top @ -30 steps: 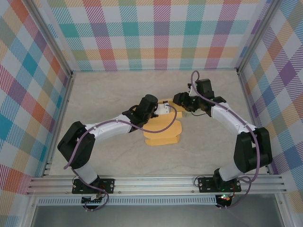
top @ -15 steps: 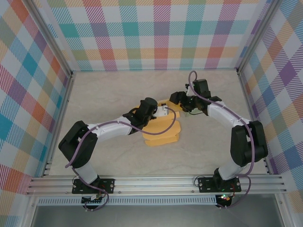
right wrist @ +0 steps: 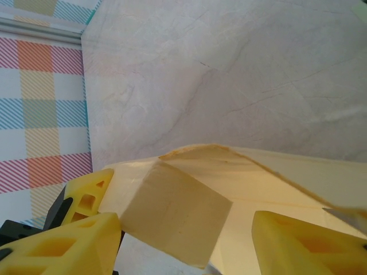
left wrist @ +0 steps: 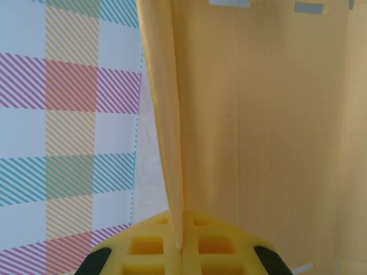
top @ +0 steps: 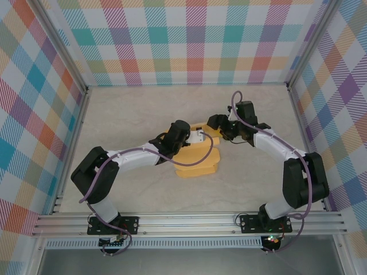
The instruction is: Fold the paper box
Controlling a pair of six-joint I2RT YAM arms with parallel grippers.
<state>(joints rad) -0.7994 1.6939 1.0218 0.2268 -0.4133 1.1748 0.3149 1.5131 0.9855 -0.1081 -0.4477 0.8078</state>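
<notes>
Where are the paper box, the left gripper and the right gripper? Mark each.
paper box point(top: 198, 154), top external view, flat top panel.
left gripper point(left wrist: 181, 245), left wrist view, where the closed fingertips pinch a box panel.
right gripper point(right wrist: 189, 240), right wrist view, midway between its open fingertips.

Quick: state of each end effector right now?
Left end effector: closed on a panel edge of the paper box.
Right end effector: open, straddling a box flap.
</notes>
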